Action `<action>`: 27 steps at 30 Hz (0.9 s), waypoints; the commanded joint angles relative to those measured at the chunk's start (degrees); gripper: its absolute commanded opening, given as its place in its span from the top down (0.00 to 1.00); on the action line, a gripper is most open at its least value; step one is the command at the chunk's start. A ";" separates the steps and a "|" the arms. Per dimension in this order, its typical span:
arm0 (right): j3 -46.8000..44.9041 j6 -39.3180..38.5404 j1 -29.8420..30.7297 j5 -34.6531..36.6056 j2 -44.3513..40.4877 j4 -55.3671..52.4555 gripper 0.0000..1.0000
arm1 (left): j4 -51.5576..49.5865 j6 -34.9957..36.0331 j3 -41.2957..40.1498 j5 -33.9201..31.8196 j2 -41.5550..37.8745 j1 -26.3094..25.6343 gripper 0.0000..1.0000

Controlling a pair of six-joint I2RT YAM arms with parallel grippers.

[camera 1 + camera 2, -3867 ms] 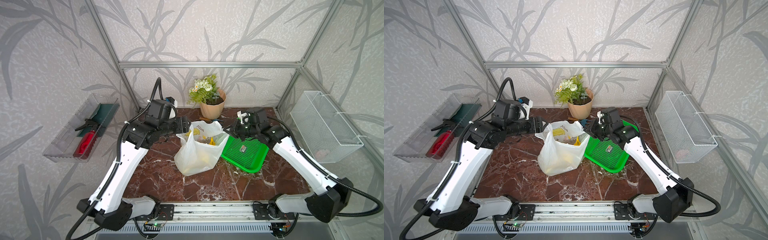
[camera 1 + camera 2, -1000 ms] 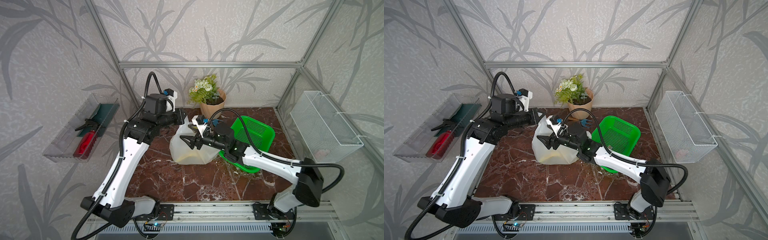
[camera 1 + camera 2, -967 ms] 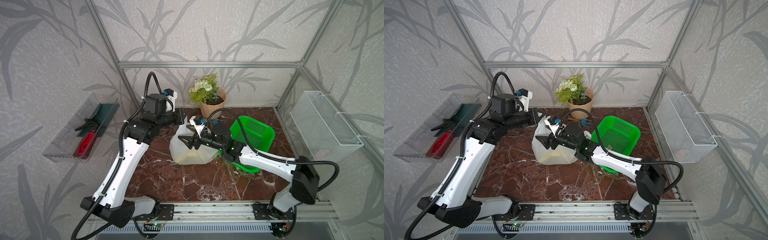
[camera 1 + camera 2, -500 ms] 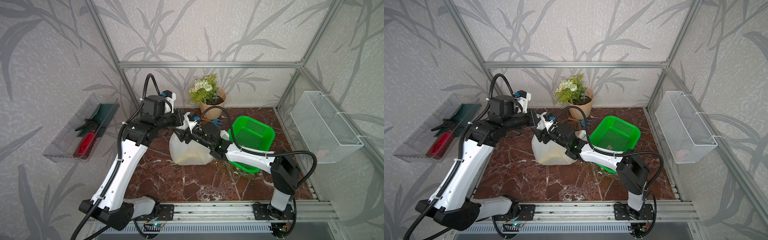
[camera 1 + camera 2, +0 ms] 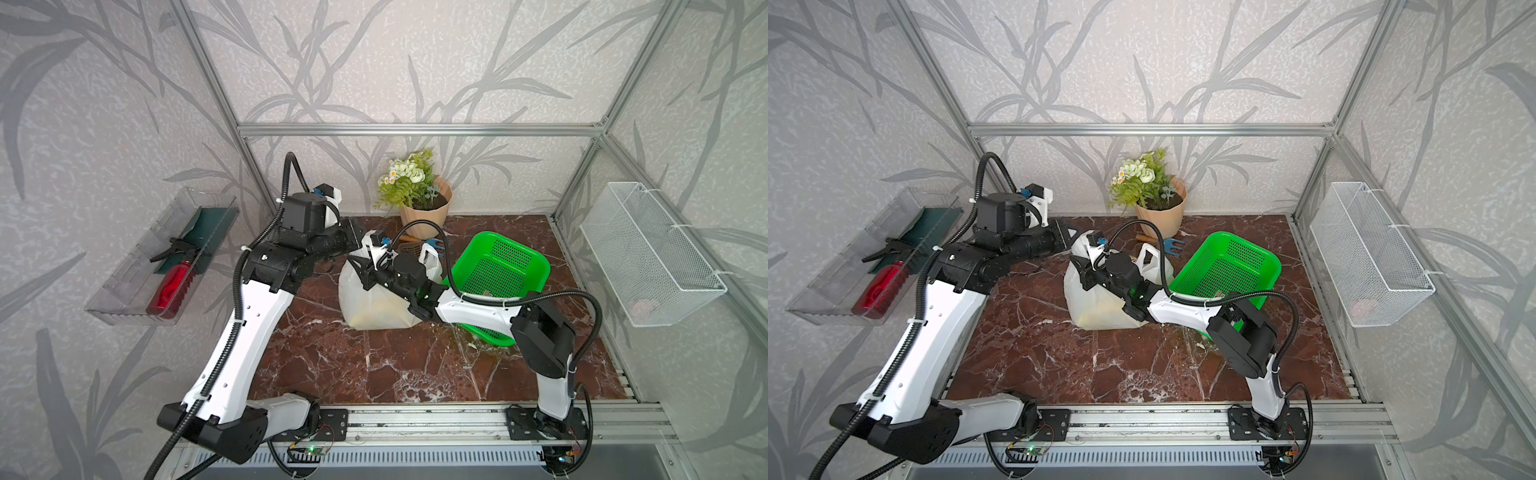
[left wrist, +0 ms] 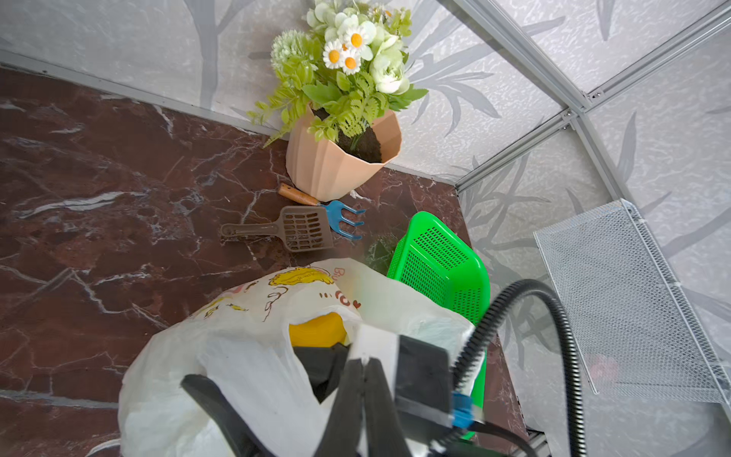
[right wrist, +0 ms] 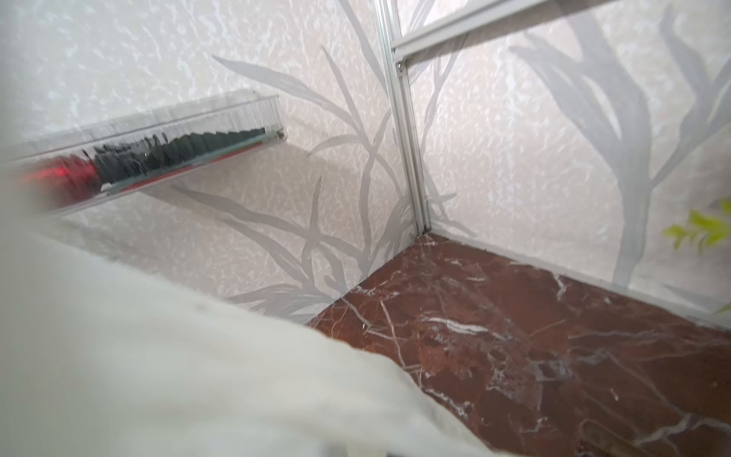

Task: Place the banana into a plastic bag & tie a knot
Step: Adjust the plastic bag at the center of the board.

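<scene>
The left claw (image 5: 355, 241) is clamped closed, while the right claw (image 5: 359, 270) reaches across toward it.

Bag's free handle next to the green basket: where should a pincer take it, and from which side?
Probably the loop top of the free handle: it stands upright and open above the plastic bag. Come down from the green basket side; the left pincer crowds the other side.

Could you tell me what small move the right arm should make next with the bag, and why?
Probably close the right gripper on the raised handle strip just beside the left gripper. The left gripper holds that side of the bag up, the other handle stands loose near the green basket, and no knot shows yet, so the strips need gathering.
</scene>
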 commanded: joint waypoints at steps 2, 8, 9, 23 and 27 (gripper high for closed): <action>-1.47 0.64 0.44 -0.84 -0.08 -2.29 0.88 | 2.77 -1.56 0.04 1.97 -2.37 -0.17 1.00; -4.46 0.11 0.52 -2.08 -4.50 -3.72 0.95 | 0.71 -0.14 0.55 -0.10 -2.81 0.00 1.00; -4.83 -0.34 0.60 -2.42 -5.65 -4.44 0.88 | 0.26 0.15 0.64 -0.19 -2.81 0.00 1.00; 6.84 -6.01 -0.96 -2.26 -26.71 -39.85 0.23 | -4.52 6.54 7.98 -3.39 -3.06 -0.53 0.41; 7.22 -3.35 -5.79 -5.60 -31.62 -43.36 0.21 | -7.87 12.44 16.52 -4.09 -0.04 -4.18 0.40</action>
